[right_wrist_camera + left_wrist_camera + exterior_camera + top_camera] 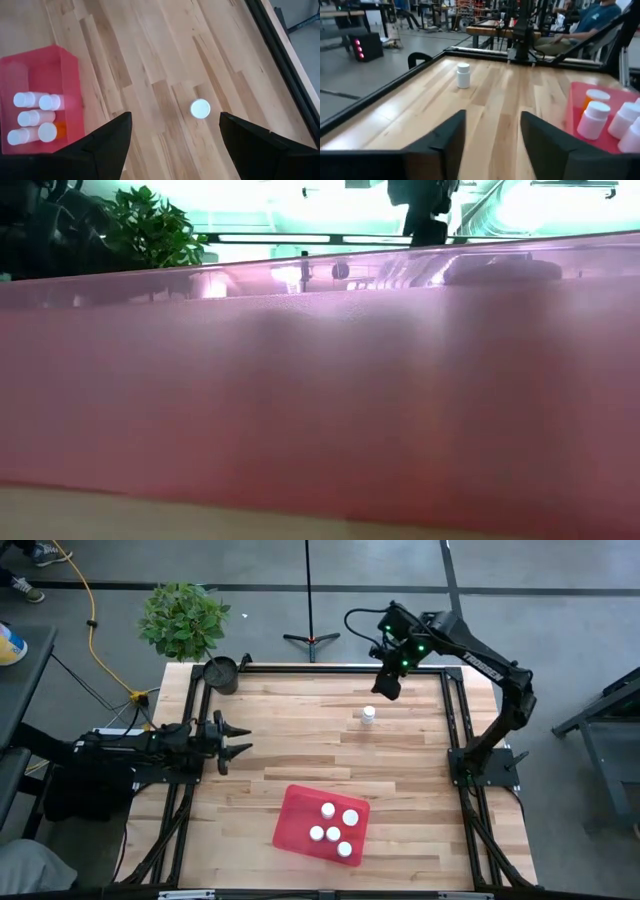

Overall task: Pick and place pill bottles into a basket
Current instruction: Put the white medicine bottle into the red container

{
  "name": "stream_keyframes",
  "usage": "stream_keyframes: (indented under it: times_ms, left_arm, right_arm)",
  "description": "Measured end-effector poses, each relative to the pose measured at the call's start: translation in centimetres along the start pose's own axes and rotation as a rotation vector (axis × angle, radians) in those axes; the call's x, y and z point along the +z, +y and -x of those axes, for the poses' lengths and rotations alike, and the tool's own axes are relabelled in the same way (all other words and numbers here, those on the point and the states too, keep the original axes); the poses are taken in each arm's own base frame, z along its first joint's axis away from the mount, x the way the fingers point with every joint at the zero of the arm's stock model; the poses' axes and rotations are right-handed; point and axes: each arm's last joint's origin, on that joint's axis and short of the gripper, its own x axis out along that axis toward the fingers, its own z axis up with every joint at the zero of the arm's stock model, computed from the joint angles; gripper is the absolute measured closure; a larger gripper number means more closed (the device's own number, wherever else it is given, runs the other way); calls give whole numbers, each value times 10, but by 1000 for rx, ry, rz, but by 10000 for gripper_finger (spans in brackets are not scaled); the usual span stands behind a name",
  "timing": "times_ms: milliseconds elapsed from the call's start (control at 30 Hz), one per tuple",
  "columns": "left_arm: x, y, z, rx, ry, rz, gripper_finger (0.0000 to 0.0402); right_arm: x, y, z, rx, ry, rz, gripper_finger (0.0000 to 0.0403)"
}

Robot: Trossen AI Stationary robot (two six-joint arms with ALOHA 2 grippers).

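The red tray [300,825] lies near the table's near edge and holds several white-capped pill bottles [335,832], standing upright; one has an orange body [590,97]. One white bottle [368,715] stands alone on its base on the wood at the far right; it also shows in the left wrist view [463,75] and the right wrist view [200,108]. My right gripper [387,688] hangs open above and just beyond this bottle, fingers pointing down [175,145]. My left gripper [240,737] waits open at the table's left side [492,132].
A small dark round pot [221,673] stands at the far left corner, with a green plant [183,618] beyond it. The black frame rail [330,668] runs around the table. The tray's red wall [320,400] fills the low view. A person sits beyond the table [590,20].
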Motion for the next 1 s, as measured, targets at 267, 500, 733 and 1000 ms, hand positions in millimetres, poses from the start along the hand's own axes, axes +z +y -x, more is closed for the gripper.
stream_keyframes:
  times_ms: [267,500,733,1000]
  left_arm:
    - [0,0,0,5,1,-141,371]
    - [0,0,0,3,1,-154,343]
    - [0,0,0,2,1,-174,379]
    - [0,0,0,-4,2,-175,345]
  right_arm:
    - [0,-2,0,-57,4,-3,111]
    - [-6,-9,-22,-86,59,-26,111]
    - [-21,-25,-67,-144,135,-53,111]
    - [-28,-36,-103,-166,68,-162,111]
